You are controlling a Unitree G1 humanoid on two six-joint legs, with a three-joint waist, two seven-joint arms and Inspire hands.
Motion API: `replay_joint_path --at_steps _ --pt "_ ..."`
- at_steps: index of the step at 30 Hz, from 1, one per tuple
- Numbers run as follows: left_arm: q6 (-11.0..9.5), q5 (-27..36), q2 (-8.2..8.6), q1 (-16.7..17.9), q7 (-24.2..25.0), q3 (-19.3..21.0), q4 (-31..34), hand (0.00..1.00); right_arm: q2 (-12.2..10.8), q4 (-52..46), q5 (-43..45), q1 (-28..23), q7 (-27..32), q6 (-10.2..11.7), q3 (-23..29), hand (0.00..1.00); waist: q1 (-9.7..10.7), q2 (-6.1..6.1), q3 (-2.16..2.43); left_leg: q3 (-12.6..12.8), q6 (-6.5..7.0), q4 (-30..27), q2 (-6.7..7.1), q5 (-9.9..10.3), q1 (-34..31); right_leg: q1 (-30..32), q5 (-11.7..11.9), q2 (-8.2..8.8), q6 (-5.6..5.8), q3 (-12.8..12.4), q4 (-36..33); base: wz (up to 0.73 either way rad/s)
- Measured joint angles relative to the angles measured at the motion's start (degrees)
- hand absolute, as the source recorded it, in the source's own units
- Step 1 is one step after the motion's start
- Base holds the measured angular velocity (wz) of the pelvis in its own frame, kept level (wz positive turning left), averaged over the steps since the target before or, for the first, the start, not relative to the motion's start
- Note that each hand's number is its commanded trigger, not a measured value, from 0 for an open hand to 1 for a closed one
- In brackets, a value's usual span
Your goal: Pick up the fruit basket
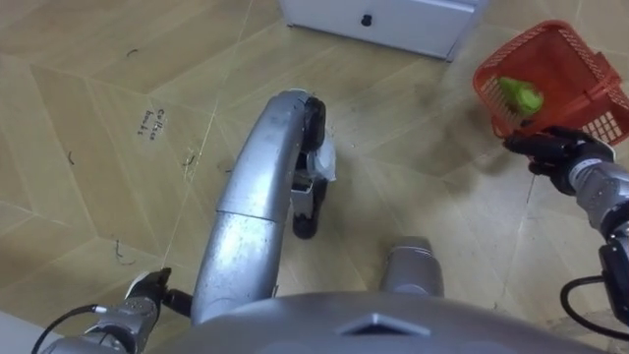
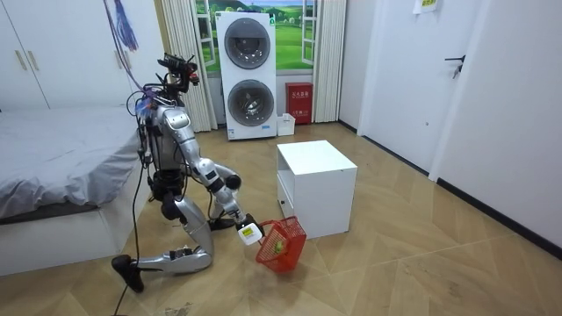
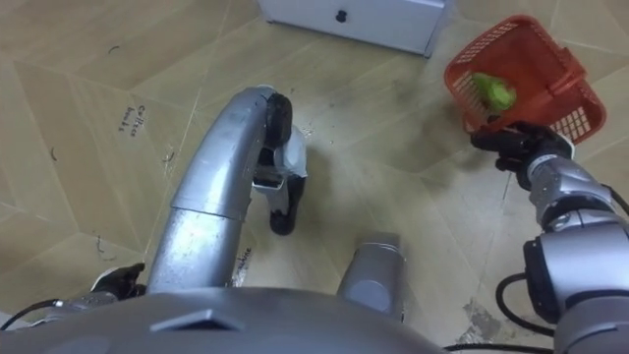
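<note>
The red plastic fruit basket (image 1: 560, 69) is tilted beside the white cabinet, with a green fruit (image 1: 521, 95) inside it. My right hand (image 1: 555, 147) has its dark fingers curled over the basket's near rim. In the room view I kneel on the floor next to the bed, with my right arm stretched out low to the basket (image 2: 283, 242) and my right hand (image 2: 248, 231) at its edge. I cannot tell whether the basket's bottom corner still touches the floor. My left hand (image 1: 147, 292) hangs low at my left side near the floor.
A white cabinet (image 1: 383, 22) with a dark knob stands just beyond the basket, also seen as the cabinet (image 2: 316, 180) in the room view. The bed (image 2: 61, 167) is behind me. Wooden floor (image 1: 118, 98) stretches to my left.
</note>
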State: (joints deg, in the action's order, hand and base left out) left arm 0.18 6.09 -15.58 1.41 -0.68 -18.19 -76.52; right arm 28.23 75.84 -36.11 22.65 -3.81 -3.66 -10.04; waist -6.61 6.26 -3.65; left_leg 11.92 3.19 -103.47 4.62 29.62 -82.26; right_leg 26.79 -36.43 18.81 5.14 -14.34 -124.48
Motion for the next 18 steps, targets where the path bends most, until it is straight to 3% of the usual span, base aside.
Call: replay_joint_path --at_steps 4,9,15,18 --pt "0.69 -0.02 0.89 -0.66 0.25 0.01 0.07 0.0 -0.11 -0.02 -2.36 0.0 -0.04 0.0 0.0 1.0 0.02 0.01 0.0 -0.61 -0.12 -0.3 0.05 -0.07 0.01 -0.49 0.0 -0.63 -0.01 0.31 -0.04 0.0" --pt "0.74 0.01 0.89 -2.86 0.45 -0.04 0.02 0.0 -0.38 -0.71 -3.84 0.01 -0.14 -0.14 -0.04 1.0 0.04 1.18 -0.27 -1.04 -0.23 -0.61 0.04 -0.14 0.04 -0.76 0.0 -1.08 -0.01 0.36 -0.29 0.0" --pt "0.81 -0.04 0.72 -4.48 1.67 0.3 -0.33 0.0 -0.29 -3.88 -3.31 0.54 -0.39 -0.07 0.05 1.0 0.74 1.72 -0.42 -1.5 0.01 -1.13 0.13 0.03 0.67 -1.8 0.0 -1.16 -0.04 0.24 0.06 -0.02" --pt "1.03 -0.52 0.55 -5.53 1.97 2.65 -0.45 0.0 -0.34 -6.33 -3.04 0.59 -1.34 -0.4 0.05 1.0 1.35 1.91 -0.37 -1.9 0.04 -1.52 0.48 0.43 1.77 -3.31 0.04 -1.38 -0.05 0.16 0.48 -0.04"
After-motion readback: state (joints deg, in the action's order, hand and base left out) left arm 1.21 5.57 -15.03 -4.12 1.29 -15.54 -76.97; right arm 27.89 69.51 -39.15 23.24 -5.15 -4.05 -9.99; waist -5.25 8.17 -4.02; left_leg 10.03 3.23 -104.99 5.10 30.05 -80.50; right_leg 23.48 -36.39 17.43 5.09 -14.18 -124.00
